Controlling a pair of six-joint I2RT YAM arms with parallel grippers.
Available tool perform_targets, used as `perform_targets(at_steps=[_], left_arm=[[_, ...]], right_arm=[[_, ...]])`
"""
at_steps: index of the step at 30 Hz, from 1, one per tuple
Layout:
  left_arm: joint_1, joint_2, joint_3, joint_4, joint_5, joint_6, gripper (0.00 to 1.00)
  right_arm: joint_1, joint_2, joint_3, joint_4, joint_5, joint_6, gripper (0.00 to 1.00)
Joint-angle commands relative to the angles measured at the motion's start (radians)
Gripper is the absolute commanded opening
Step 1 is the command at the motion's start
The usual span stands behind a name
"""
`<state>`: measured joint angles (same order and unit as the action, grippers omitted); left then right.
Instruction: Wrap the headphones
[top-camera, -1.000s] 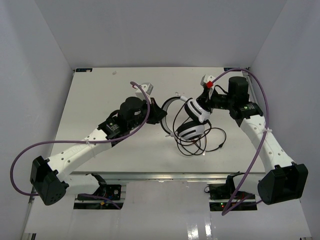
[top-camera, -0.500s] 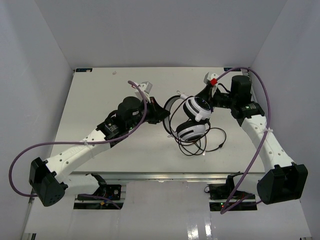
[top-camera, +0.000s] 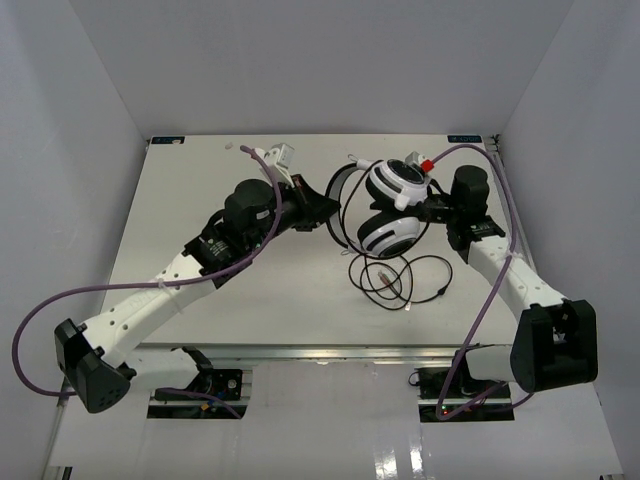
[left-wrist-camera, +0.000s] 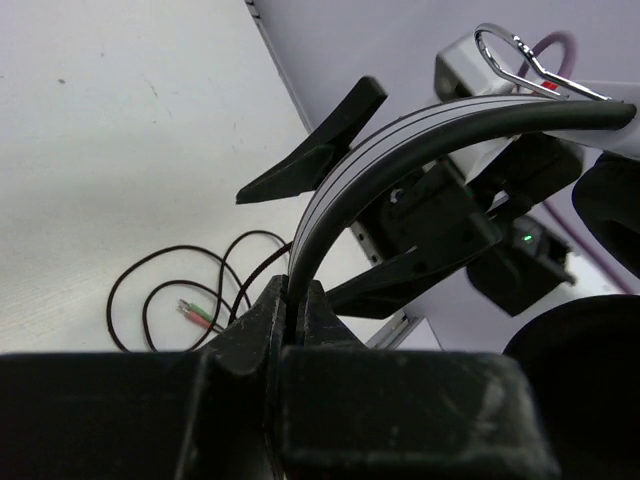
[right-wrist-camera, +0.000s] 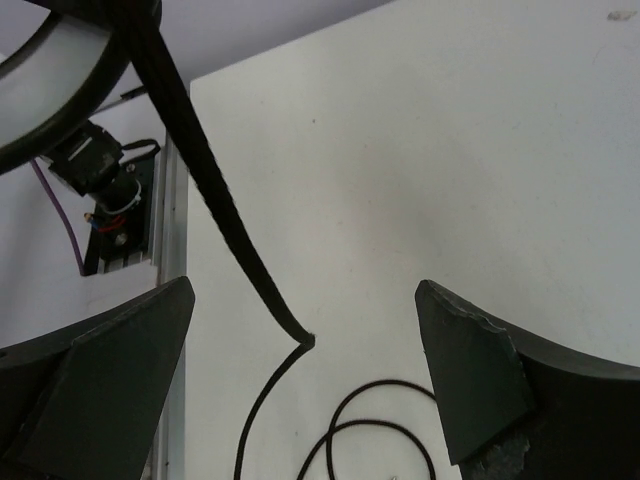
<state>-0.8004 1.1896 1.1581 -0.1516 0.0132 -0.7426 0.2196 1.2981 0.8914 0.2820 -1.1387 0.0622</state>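
A matte white surface (top-camera: 180, 210) sits under even light, boxed by plain pale walls (top-camera: 320, 60) at 9, 12 and 3 o'clock, with a metal rail (top-camera: 330, 352) at 6 o'clock.

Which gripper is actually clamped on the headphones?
The left gripper, shut on the headband; the right gripper stands wide open, gripping nothing.

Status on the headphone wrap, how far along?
Done: left gripper clamps the headphones by the headband, held up. In hand: right gripper open near the ear cups, gripping nothing. Left: the rest of the cord lies in loose loops on the table, part already looped around the headphones.
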Motion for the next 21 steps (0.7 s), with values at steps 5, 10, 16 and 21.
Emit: perform_targets(at_steps=[5,10,16,21], left_arm=[[0.009,-0.002,0.184,0.038,-0.044,-0.072,0.0],[0.024,0.017,0.237,0.061,-0.047,-0.11,0.0],[0.059,0.038,0.333,0.028,-0.063,-0.107,0.0],[0.125,0.04,0.422,-0.039,-0.061,-0.096,0.0]], right_arm=[[0.037,0.052,-0.178,0.71,-0.032,0.336,0.98],[0.064,0.125,-0.19,0.866,-0.041,0.44,0.98],[0.077,0.112,-0.235,0.801,-0.048,0.351,0.98],[0.078,0.037,-0.286,0.525,-0.062,0.119,0.95]])
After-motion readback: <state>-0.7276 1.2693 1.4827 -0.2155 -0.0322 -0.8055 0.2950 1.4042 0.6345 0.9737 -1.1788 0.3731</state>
